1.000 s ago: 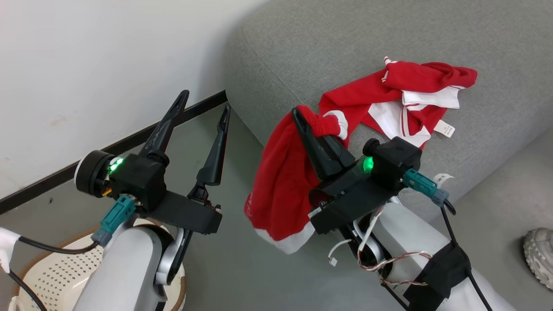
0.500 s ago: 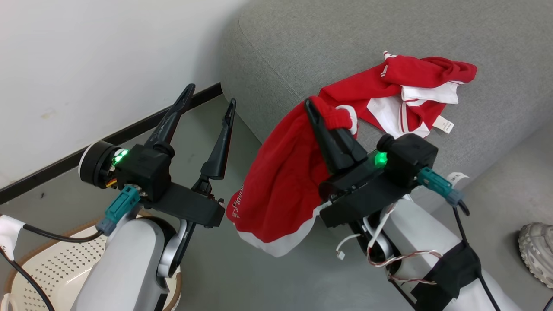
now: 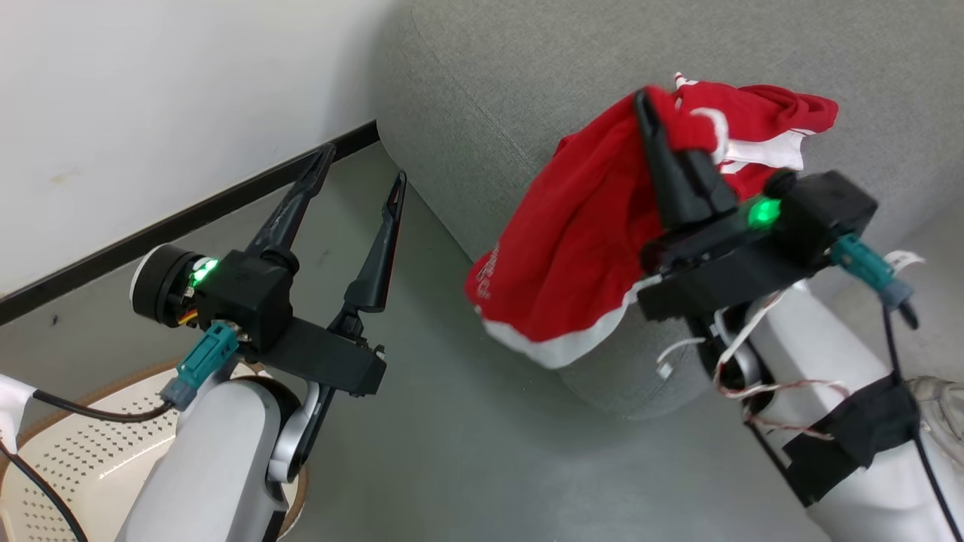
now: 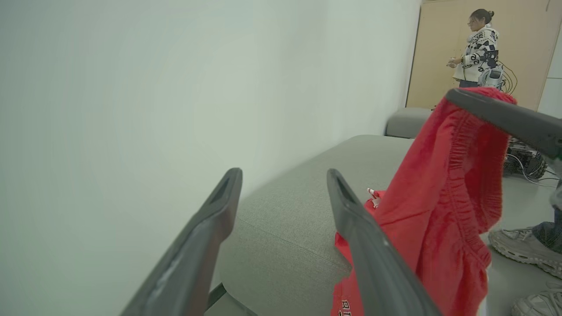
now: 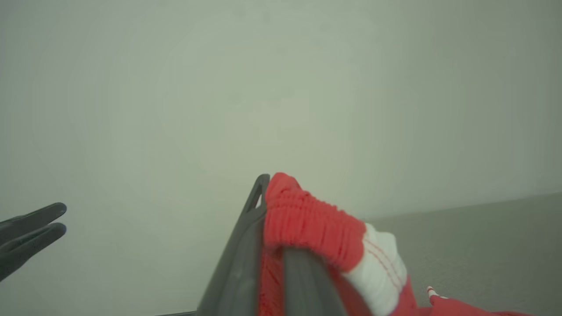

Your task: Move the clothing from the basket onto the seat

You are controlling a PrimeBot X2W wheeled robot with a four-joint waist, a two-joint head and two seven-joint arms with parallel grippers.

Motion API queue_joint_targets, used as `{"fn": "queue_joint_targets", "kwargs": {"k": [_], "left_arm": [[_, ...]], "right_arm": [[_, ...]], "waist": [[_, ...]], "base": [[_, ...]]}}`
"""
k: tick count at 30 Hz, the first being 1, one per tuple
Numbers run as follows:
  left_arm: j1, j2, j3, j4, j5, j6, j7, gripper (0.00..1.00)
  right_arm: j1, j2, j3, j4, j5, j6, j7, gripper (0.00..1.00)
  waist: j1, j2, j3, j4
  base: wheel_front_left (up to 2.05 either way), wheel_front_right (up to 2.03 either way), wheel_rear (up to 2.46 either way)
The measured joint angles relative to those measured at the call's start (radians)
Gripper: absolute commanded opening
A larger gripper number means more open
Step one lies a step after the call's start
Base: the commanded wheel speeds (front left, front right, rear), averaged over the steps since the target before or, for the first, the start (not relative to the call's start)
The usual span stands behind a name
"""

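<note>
My right gripper (image 3: 646,102) is shut on the elastic waistband of a red garment with a white hem (image 3: 576,248). The garment hangs from the fingers over the rounded front corner of the grey seat (image 3: 497,90). The same waistband (image 5: 307,224) bunches over the shut fingers in the right wrist view. A second red garment with white panels (image 3: 783,124) lies on the seat just behind the gripper. My left gripper (image 3: 361,165) stands open with nothing in it, above the floor to the left. Below it is the cream basket (image 3: 68,467); what is inside it is hidden by my forearm.
A white wall with a dark baseboard (image 3: 90,263) runs behind the left arm. A shoe (image 3: 938,391) shows beside my right forearm. In the left wrist view a person (image 4: 478,52) stands far back by a wooden door, and shoes (image 4: 522,245) rest on the floor by the seat.
My right gripper has carried the hanging red garment up and to the right, from the floor side of the seat's edge to over its corner. The left gripper stayed open.
</note>
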Motion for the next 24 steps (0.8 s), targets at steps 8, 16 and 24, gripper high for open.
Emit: {"fn": "queue_joint_targets", "kwargs": {"k": [8, 16, 24], "left_arm": [[-0.001, 0.012, 0.000, -0.007, 0.000, -0.001, 0.013, 1.00], [-0.002, 0.034, 0.001, -0.028, 0.002, -0.001, 0.035, 1.00], [-0.006, 0.052, -0.001, -0.060, 0.010, -0.008, 0.066, 1.00]], "right_arm": [[-0.064, -0.063, -0.091, 0.026, -0.010, 0.000, 0.000, 0.00], [-0.116, -0.098, -0.159, 0.077, -0.009, 0.000, 0.000, 0.00], [-0.156, -0.138, -0.235, 0.118, 0.001, 0.001, 0.000, 0.00]], "waist": [[0.0000, 0.0000, 0.030, -0.002], [0.0000, 0.0000, 0.069, -0.003], [0.0001, 0.0000, 0.123, -0.005]], "base": [[0.00, 0.00, 0.00], [0.00, 0.00, 0.00], [0.00, 0.00, 0.00]]}}
